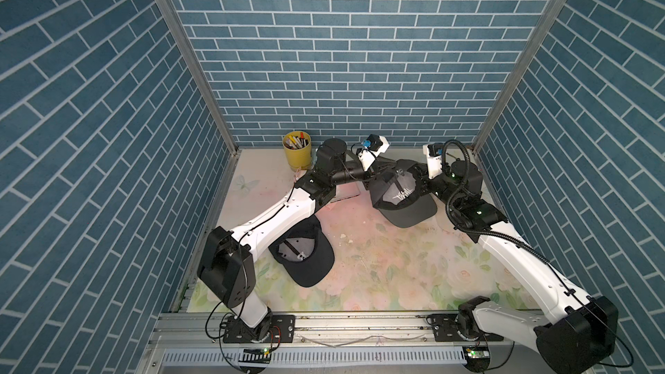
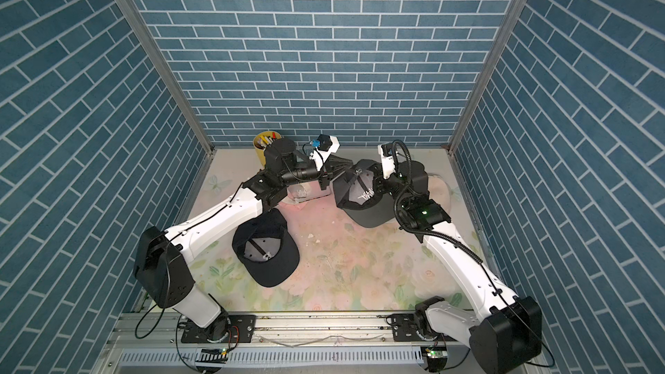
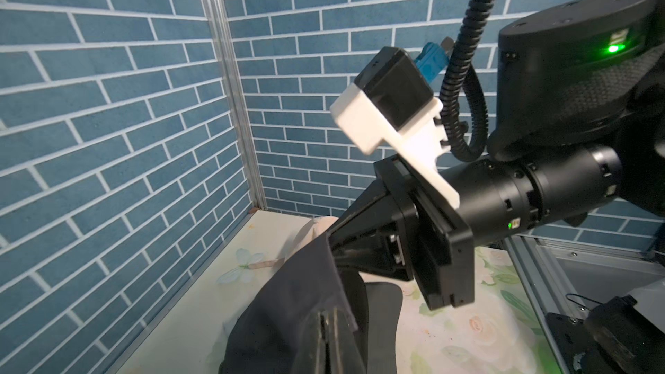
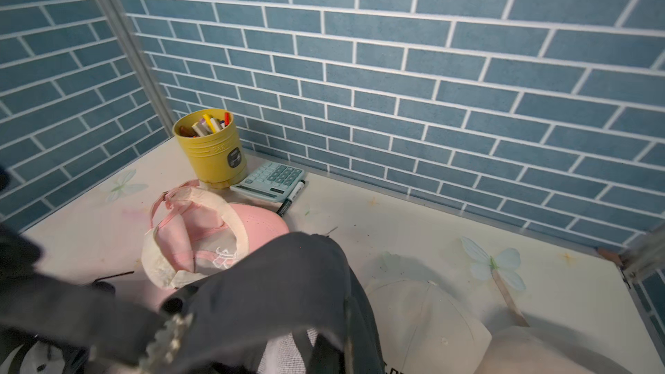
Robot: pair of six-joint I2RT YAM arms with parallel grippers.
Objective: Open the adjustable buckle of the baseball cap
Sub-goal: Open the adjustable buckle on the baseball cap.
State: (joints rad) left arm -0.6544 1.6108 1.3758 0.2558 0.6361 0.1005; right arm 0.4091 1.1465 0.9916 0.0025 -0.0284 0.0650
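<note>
A black baseball cap (image 1: 403, 197) (image 2: 363, 199) with white lettering hangs above the mat at the back, held between both arms. My left gripper (image 1: 385, 168) (image 3: 328, 340) is shut on the cap's dark fabric (image 3: 288, 304) at its rear edge. Facing it, my right gripper (image 1: 421, 178) (image 3: 333, 242) (image 4: 351, 323) is shut on the other side of the rear edge, its fingers mostly buried in cloth. The silver buckle (image 1: 400, 171) (image 2: 358, 171) sits between them; in the right wrist view it is a blurred metal piece (image 4: 169, 336).
A second black cap (image 1: 302, 251) lies upside down under the left forearm. At the back stand a yellow pen cup (image 1: 297, 151) (image 4: 212, 149), a calculator (image 4: 268, 178) and a marker (image 4: 291, 197). A pink cap (image 4: 201, 232) and a beige cap (image 4: 421, 318) lie below the held cap.
</note>
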